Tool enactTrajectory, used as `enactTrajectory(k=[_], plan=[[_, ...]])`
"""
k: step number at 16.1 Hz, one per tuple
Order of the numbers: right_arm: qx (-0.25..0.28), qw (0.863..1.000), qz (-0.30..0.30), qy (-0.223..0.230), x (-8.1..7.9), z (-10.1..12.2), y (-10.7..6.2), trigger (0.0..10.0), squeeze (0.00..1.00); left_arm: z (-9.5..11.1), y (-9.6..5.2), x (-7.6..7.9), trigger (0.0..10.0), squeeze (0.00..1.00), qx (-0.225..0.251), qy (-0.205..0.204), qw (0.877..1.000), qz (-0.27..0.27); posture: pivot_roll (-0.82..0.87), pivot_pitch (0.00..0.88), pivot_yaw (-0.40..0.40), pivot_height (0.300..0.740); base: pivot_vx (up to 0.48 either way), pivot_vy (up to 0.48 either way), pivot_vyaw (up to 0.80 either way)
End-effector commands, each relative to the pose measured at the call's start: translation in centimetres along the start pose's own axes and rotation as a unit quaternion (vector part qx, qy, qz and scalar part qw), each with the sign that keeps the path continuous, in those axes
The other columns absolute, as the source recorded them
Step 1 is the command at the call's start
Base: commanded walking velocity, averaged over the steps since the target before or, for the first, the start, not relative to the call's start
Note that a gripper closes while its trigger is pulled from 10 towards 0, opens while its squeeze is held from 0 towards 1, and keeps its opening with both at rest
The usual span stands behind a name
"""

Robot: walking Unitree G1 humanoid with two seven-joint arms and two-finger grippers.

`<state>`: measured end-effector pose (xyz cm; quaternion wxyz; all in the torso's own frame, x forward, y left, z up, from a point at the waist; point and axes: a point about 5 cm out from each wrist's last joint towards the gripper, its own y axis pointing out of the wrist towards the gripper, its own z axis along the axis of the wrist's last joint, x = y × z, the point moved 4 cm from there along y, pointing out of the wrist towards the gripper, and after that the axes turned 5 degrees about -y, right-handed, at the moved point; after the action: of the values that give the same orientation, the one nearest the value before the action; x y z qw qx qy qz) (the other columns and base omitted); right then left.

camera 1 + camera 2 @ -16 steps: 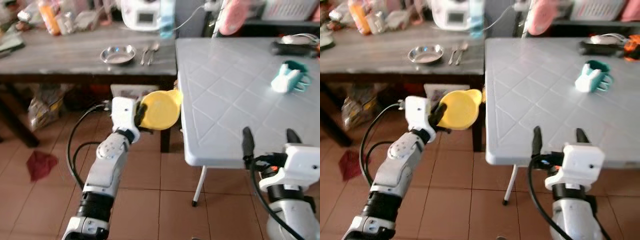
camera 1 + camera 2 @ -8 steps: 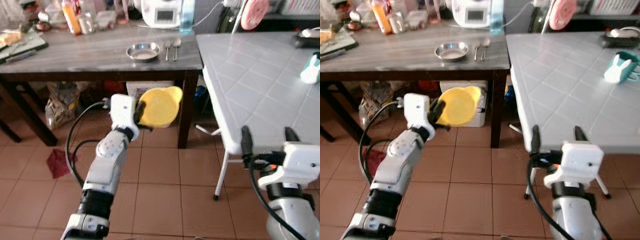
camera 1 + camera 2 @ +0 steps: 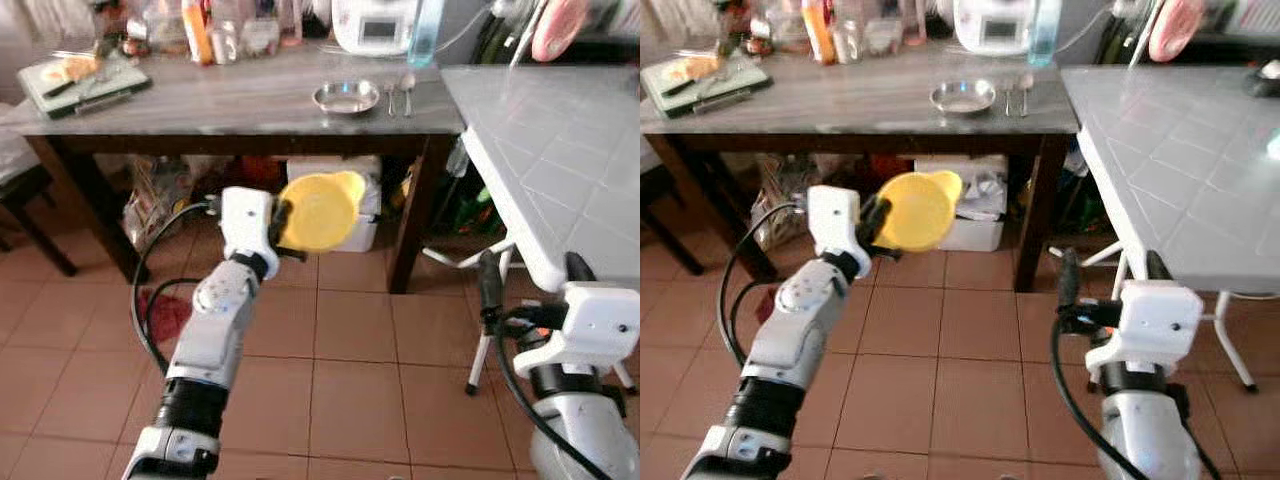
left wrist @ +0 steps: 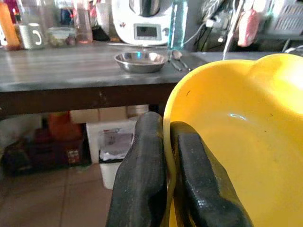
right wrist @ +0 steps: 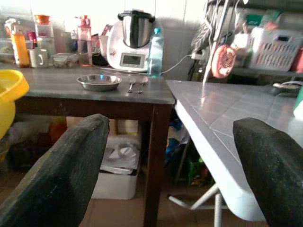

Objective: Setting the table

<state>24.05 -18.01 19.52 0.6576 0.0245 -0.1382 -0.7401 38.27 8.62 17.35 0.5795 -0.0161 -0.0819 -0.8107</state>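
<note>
Bowl (image 3: pixel 318 211), yellow plastic, with a lobed lip at its upper right edge. Held in the air over the tiled floor (image 3: pixel 340 380), in front of the dark wooden table (image 3: pixel 200 100) and higher than its top. Tipped on edge, hollow side facing the camera and toward the robot's right; its long axis runs from the gripped lower-left rim up to the lip at upper right.

Left gripper (image 3: pixel 279 225): fingers pinched narrow on the bowl's rim, one finger (image 4: pixel 142 179) outside the wall and one inside, both touching it. Arm raised and bent at the elbow.

Right gripper (image 3: pixel 535 280): spread wide, nothing between the fingers (image 5: pixel 61 175), held above table height just beside the near corner of the grey plastic table (image 3: pixel 560 160).

Wooden table top: steel dish (image 3: pixel 346 97) near the right end, with a spoon and fork (image 3: pixel 399 93) just beside it on the right. White kitchen machine (image 3: pixel 374 22) and a clear blue bottle (image 3: pixel 424 30) behind them. Orange bottle (image 3: pixel 197 30) and jars at the back left; green tray (image 3: pixel 85 82) with food at the far left corner.

Under the table: white box (image 3: pixel 365 200), bags and clutter.
</note>
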Motion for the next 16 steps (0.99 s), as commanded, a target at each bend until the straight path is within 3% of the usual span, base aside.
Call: enactTrajectory(k=[1,4,9,16], plan=[[0.007,1.000,0.008,0.007,-0.4,0.4,0.0,10.0,0.00,-0.1,-0.4,-1.3,10.0,0.00,-0.003,0.003,1.000,0.018,-0.02,0.098,0.013,0.714,0.000,0.394,0.00],[0.008,1.000,0.009,0.006,-0.4,0.4,0.0,10.0,0.00,-0.1,-0.4,-1.2,10.0,0.00,-0.002,0.002,1.000,0.018,-0.02,0.098,0.011,0.714,0.000,0.389,0.00],[0.007,1.000,0.010,0.005,-0.4,0.4,-0.1,10.0,0.00,0.4,-0.4,-0.1,10.0,0.00,0.018,0.009,1.000,-0.009,-0.03,0.104,0.010,0.714,0.000,0.000,0.00],[0.009,1.000,0.011,-0.002,-0.4,0.5,-0.2,10.0,0.00,0.1,-0.5,1.3,10.0,0.00,0.016,-0.025,0.998,-0.047,-0.03,0.103,0.009,0.714,0.000,0.000,0.00]])
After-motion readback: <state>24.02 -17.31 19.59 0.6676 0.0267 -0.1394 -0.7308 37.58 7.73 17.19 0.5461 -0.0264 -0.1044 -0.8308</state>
